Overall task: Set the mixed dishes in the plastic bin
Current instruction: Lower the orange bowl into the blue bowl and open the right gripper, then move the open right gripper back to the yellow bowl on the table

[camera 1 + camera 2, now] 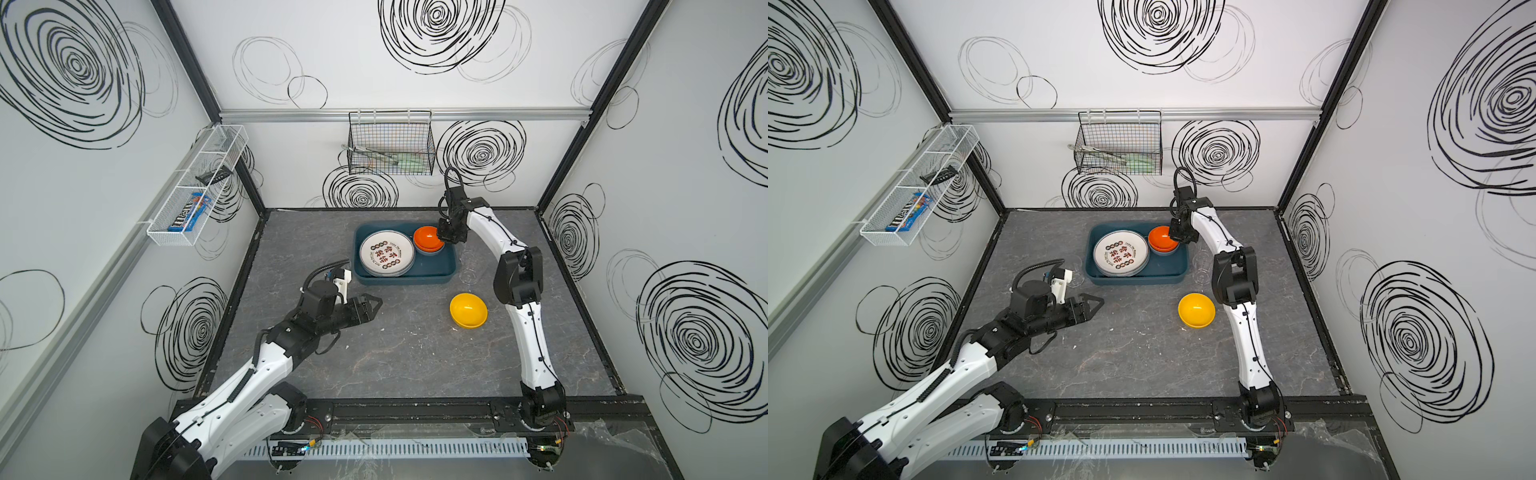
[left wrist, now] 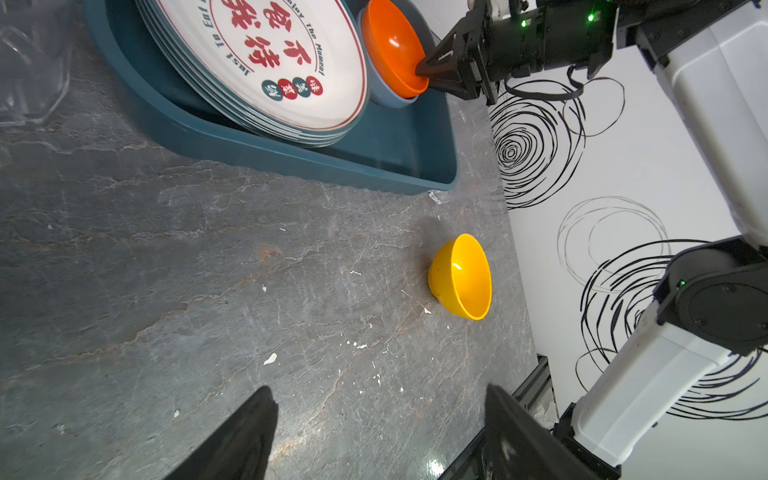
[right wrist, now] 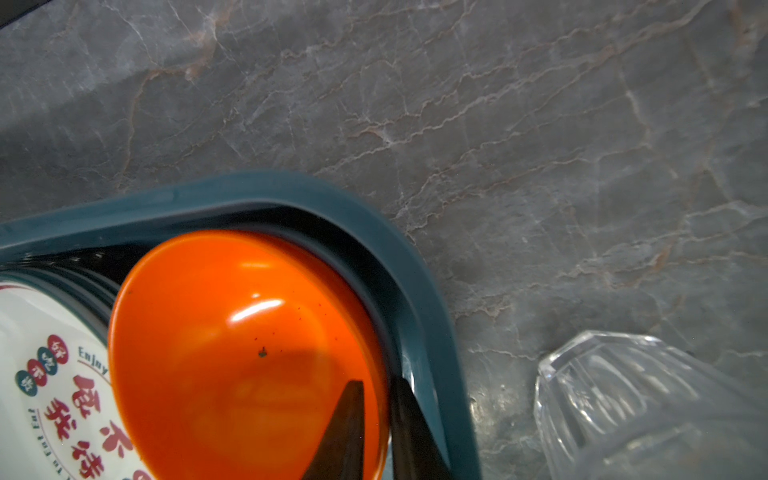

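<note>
Toward the back of the grey marble-look table (image 1: 415, 365) sits the dark teal plastic bin (image 1: 399, 279). Its left part holds a stack of white plates (image 1: 386, 253) with Chinese characters. Its right back corner holds an orange bowl (image 1: 427, 237), which is nested inside a blue bowl (image 2: 384, 96).

At this corner the right gripper (image 3: 377, 384) reaches down. One finger is inside the orange bowl and one is outside, with the rim between them. The gap is very narrow, and I cannot tell if they pinch the rim or only stand beside it.

On the left, the left gripper (image 1: 376, 309) hovers over the table in front of the bin's left end. Its fingers (image 2: 249, 436) are spread wide and hold nothing.

A yellow bowl (image 1: 468, 310) stands upright on the table in front of the bin's right end, apart from it and near the right arm. A clear cup (image 3: 615, 399) is on the table just beside the bin's right wall.
</note>
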Controlling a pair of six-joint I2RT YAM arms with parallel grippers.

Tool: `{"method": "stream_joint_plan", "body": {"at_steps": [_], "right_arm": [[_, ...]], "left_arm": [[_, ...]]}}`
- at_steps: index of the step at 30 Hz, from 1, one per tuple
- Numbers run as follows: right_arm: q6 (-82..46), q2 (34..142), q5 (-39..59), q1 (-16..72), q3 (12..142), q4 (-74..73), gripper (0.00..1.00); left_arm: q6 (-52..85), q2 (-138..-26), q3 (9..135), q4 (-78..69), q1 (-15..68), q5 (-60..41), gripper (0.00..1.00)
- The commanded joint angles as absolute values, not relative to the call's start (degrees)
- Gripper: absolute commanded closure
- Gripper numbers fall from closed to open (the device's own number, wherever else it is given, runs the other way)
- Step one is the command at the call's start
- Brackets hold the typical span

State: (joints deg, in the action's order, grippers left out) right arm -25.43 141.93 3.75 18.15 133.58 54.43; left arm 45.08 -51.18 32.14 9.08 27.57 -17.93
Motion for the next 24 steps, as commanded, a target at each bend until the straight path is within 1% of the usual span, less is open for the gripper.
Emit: {"method": "stream_joint_plan", "body": {"at_steps": [1, 16, 24], "right_arm": [[-25.3, 139.93, 2.9, 18.71, 135.4, 55.24, 0.8], [-24.53, 133.66, -0.28, 19.98, 135.79, 56.52, 0.74], [-24.67, 133.07, -0.44, 20.13, 135.62, 57.72, 0.74]], "left_arm": [[45.77, -50.31, 31.38, 6.68, 27.42, -18.11, 0.18], [45.85, -49.67, 31.64, 6.59, 28.12, -18.03, 0.18], [46.05, -49.54, 31.55, 6.49, 29.08, -17.51, 0.18]]}}
